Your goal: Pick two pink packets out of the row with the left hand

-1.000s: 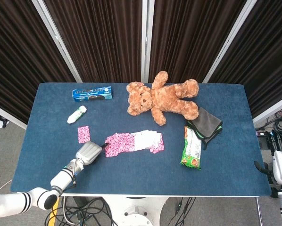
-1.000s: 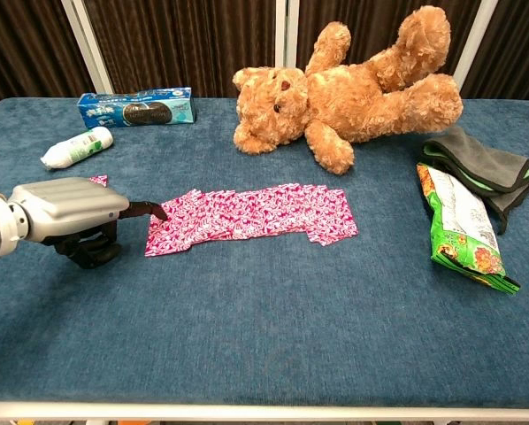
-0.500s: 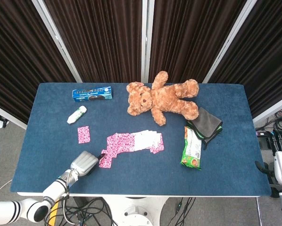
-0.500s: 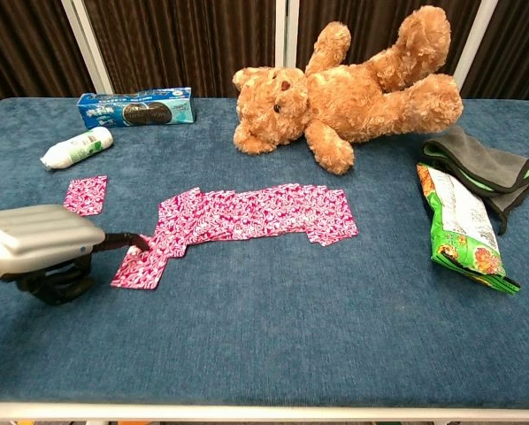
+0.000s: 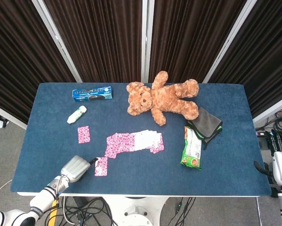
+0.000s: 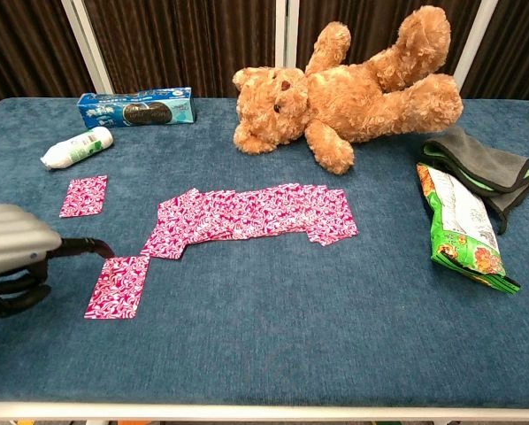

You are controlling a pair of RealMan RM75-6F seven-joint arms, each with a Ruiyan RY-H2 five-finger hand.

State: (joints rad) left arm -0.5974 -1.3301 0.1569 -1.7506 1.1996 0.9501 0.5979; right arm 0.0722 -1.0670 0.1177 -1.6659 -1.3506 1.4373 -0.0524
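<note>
A row of overlapping pink packets [image 5: 134, 141] [image 6: 251, 214] lies across the middle of the blue table. One pink packet [image 5: 101, 166] [image 6: 118, 286] lies alone near the front left, apart from the row. Another single pink packet [image 5: 84, 134] [image 6: 84, 196] lies further back on the left. My left hand [image 5: 74, 168] [image 6: 12, 251] is low at the front left edge, one dark finger stretched towards the near packet's top corner, its tip at or just short of it. It holds nothing. My right hand [image 5: 279, 142] hangs off the table's right side, fingers straight.
A brown teddy bear [image 5: 162, 99] [image 6: 353, 84] lies at the back centre. A blue box [image 5: 92, 93] [image 6: 136, 107] and white bottle [image 5: 77, 114] [image 6: 76, 148] are back left. A grey cloth [image 5: 205, 123] [image 6: 481, 164] and green snack bag [image 5: 192, 149] [image 6: 459, 221] lie on the right.
My left hand drew back towards the front left edge, dragging one pink packet out of the row's left end with its fingertip. The packet now lies apart from the row.
</note>
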